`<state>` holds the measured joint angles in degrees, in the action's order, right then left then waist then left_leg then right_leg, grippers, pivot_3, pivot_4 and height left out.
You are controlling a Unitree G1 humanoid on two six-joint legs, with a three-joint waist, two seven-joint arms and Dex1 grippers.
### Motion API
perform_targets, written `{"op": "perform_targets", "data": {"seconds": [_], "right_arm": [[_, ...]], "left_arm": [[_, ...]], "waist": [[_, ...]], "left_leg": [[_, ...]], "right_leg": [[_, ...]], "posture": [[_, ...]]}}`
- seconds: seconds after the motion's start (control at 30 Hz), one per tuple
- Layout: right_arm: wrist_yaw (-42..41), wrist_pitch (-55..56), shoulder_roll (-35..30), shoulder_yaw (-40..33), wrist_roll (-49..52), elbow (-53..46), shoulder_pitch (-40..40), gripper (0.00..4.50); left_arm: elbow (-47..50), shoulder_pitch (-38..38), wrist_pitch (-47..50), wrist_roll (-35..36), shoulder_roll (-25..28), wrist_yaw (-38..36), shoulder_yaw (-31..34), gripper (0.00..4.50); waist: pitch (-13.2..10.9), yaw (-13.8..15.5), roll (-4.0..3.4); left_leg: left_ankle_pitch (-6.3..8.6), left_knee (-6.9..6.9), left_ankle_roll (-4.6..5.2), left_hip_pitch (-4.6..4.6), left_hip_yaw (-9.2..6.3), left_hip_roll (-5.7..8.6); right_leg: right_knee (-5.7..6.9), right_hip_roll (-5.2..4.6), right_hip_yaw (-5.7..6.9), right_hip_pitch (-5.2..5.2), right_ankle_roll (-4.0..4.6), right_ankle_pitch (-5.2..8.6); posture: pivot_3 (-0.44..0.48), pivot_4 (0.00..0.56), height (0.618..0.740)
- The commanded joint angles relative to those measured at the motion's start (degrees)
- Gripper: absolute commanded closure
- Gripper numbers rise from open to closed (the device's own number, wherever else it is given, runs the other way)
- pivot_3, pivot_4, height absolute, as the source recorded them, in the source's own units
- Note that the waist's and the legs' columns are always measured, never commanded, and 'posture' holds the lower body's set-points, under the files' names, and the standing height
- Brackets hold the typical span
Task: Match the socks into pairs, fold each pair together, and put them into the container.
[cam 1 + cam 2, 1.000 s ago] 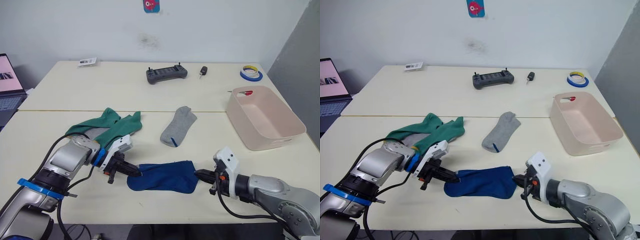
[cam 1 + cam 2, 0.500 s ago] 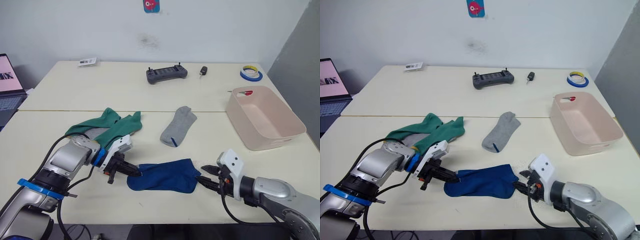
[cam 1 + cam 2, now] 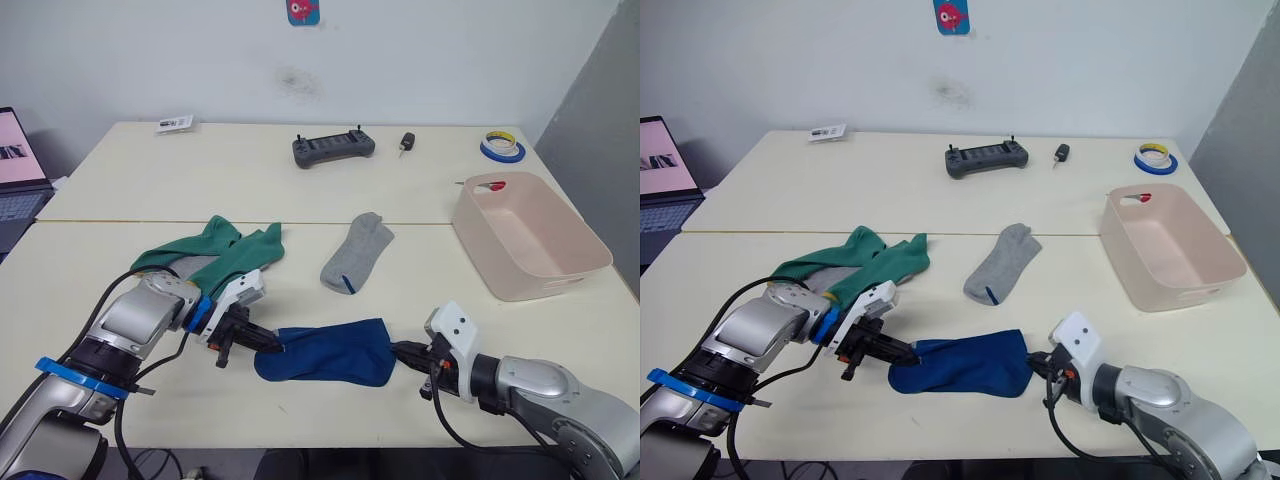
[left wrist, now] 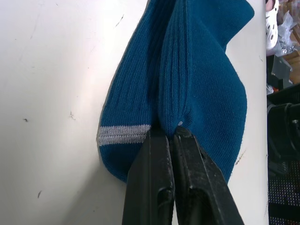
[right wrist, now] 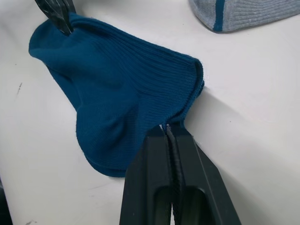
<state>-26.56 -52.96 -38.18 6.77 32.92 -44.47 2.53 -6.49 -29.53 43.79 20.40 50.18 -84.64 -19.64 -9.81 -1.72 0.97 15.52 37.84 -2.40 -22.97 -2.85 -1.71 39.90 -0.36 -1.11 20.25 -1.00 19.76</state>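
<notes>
— Two claws on one thing? Where is it?
— Yes. The dark blue pair [image 3: 325,351] lies flat at the near edge of the counter [image 3: 300,190]; the left claw [image 3: 268,343] is clamped on its left end, the right claw [image 3: 400,351] pinched on its right end.
— And the others?
— Green socks [image 3: 225,252] lie further back on the left, a grey sock [image 3: 356,252] sits mid-counter, and the container [image 3: 527,235] stands far right, well apart
</notes>
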Motion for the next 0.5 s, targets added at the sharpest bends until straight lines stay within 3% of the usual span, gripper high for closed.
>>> {"op": "perform_targets", "data": {"seconds": [0.03,0.3,0.5], "right_arm": [[-1.48,1.3,-0.96,-2.39,1.24,-3.77,-0.34,4.46],[-4.47,-3.33,-2.91,-12.04,16.03,-8.72,1.19,4.46],[-1.37,-7.59,-3.93,-11.9,20.9,-5.85,-0.42,4.46]], "left_arm": [[3.1,0.17,1.7,2.55,1.85,-1.52,3.12,4.5],[9.94,-0.02,8.0,9.27,9.39,-6.46,6.92,4.5],[5.08,-2.24,4.5,4.1,7.06,-6.02,1.07,4.5]], "waist": [[0.0,-0.01,0.0],[-0.01,-0.02,0.01],[-0.01,0.05,0.01]], "left_leg": [[0.0,0.0,0.0,0.0,0.0,0.0],[0.0,-0.01,0.0,0.0,-0.01,-0.03],[0.0,-0.01,0.0,0.02,0.0,0.01]], "right_leg": [[0.0,0.0,0.0,0.0,0.0,0.0],[-0.02,-0.01,0.01,-0.02,0.0,0.0],[-0.03,-0.01,0.02,-0.04,0.0,0.0]], "posture": [[0.0,0.15,0.74],[0.0,0.15,0.74],[0.0,0.15,0.74]]}}
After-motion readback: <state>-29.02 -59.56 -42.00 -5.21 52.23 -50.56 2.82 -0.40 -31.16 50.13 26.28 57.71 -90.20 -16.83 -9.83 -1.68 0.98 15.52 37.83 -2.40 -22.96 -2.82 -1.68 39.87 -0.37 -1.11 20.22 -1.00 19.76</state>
